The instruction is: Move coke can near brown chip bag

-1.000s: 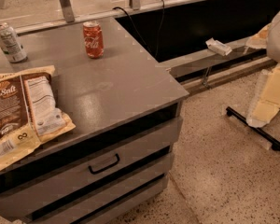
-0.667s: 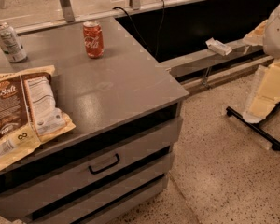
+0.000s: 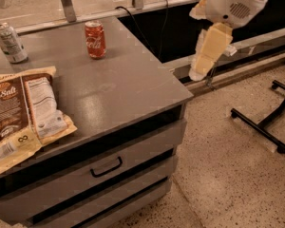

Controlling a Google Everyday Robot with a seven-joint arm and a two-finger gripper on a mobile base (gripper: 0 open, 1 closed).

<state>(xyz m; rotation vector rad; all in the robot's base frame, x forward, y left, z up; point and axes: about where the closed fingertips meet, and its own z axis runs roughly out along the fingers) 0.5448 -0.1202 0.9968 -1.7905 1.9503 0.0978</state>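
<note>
The coke can (image 3: pixel 95 39), red with white script and a silver top, stands upright near the back of the grey cabinet top (image 3: pixel 133 87). The brown chip bag (image 3: pixel 23 113) lies flat at the front left, with its white label panel facing up. The two are well apart. My gripper (image 3: pixel 198 74) hangs in the air off the cabinet's right edge, pointing down, to the right of the can and holding nothing that I can see.
A silver-grey can (image 3: pixel 9 42) stands at the back left. The cabinet has drawers with a black handle (image 3: pixel 107 167). A dark recessed channel (image 3: pixel 180 27) with a cable runs behind. A black stand base (image 3: pixel 268 127) rests on the speckled floor at right.
My arm has swung in from the far right edge toward the cabinet, and the gripper now hangs close to its right side. The cans and the bag have not moved.
</note>
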